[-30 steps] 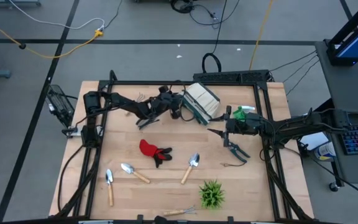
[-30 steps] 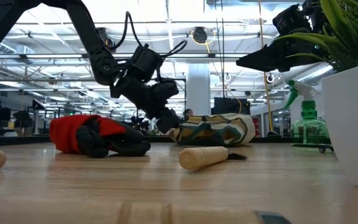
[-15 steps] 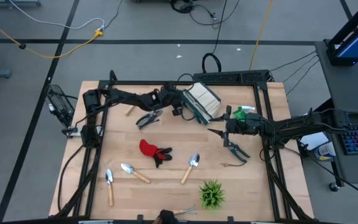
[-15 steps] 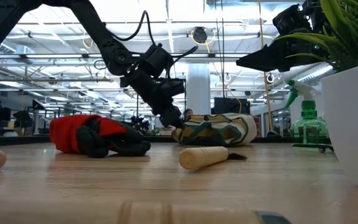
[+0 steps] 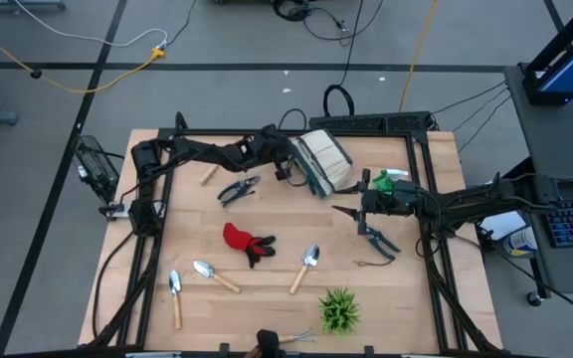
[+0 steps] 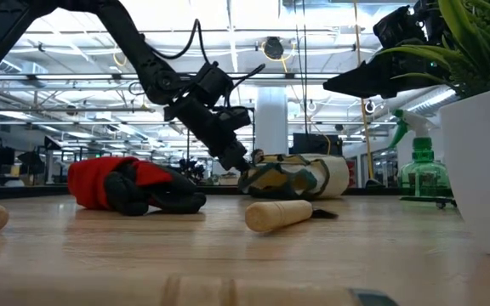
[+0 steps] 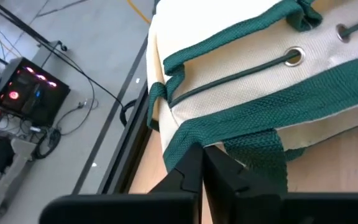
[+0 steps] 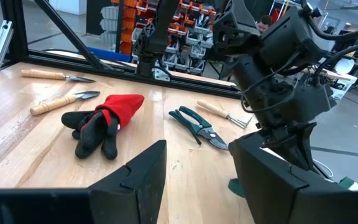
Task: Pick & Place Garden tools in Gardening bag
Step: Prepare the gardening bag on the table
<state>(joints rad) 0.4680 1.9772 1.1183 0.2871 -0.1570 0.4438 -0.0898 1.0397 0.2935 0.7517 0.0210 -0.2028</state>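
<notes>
The cream gardening bag (image 5: 324, 161) with green trim lies on its side at the table's far middle. My left gripper (image 5: 288, 169) is at its left end, shut on the trim. Dark-handled shears (image 5: 239, 187) and a small rake (image 5: 207, 175) lie to the left of it. On the table's near half lie the red-and-black glove (image 5: 247, 242), three trowels (image 5: 215, 275) (image 5: 306, 267) (image 5: 175, 296) and another rake (image 5: 288, 338). My right gripper (image 5: 364, 227) hangs open on the right, above the table, with nothing between its fingers. My left gripper pinches the green trim band (image 7: 188, 134) at the bag's end, beside a loop handle (image 7: 257, 158), between its two shut fingertips. The fingers come slanting down from the table's left. The bag rests on the table, its gripped end (image 6: 258, 166) raised a little.
A green spiky plant (image 5: 339, 310) stands near the front edge. A green spray bottle (image 5: 391, 179) sits behind my right gripper. A dark frame (image 5: 296, 132) runs along the table's far and side edges. Bare wood lies between the shears and the glove.
My left gripper has barely moved, staying at the bag's left end, and has shut on the bag's green trim. The shears stay on the table. The bag's left end now stands a little higher.
</notes>
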